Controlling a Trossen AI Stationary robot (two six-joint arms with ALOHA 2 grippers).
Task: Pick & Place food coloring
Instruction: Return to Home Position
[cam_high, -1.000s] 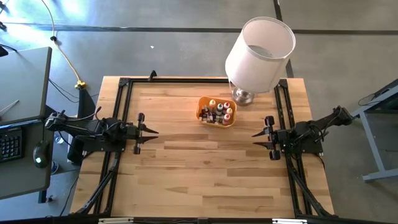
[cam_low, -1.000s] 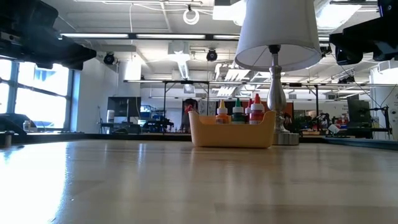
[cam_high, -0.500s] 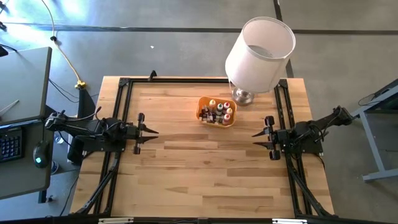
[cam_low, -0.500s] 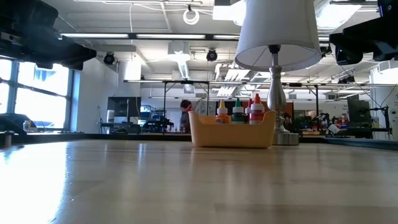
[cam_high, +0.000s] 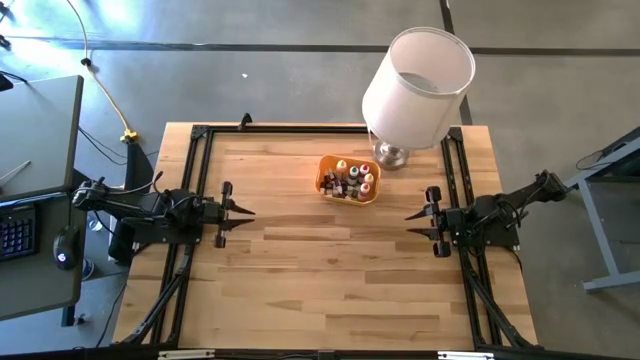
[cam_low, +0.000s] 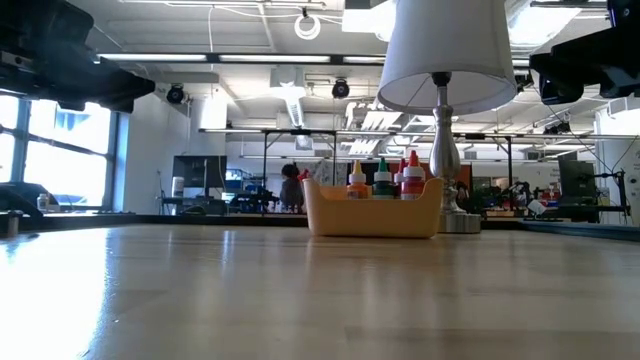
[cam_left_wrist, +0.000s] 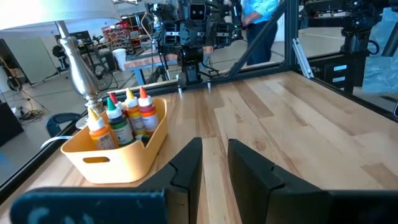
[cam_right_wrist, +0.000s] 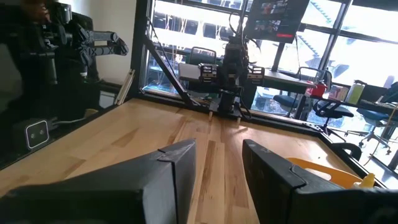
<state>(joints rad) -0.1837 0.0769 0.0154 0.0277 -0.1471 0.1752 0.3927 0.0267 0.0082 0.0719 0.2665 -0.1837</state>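
Note:
Several small food coloring bottles (cam_high: 352, 178) with red, green, orange and white caps stand upright in an orange plastic tray (cam_high: 330, 186) at the table's far middle. The bottles (cam_left_wrist: 121, 118) and the tray (cam_left_wrist: 118, 163) also show in the left wrist view, and the bottles (cam_low: 383, 178) rise above the tray's wall (cam_low: 372, 212) in the low view. My left gripper (cam_high: 248, 212) waits level at the table's left edge, open, with nothing between its fingers (cam_left_wrist: 214, 144). My right gripper (cam_high: 410, 216) waits level at the right edge, open and empty (cam_right_wrist: 219, 146).
A table lamp with a white shade (cam_high: 417, 75) stands on its metal foot (cam_high: 390, 155) just right of the tray, at the far right. A black frame (cam_high: 205, 135) runs along the table's left, far and right sides. Bare wood lies between the grippers.
Both arms and everything on the table have kept still. A person far behind the table has walked a little way across the room.

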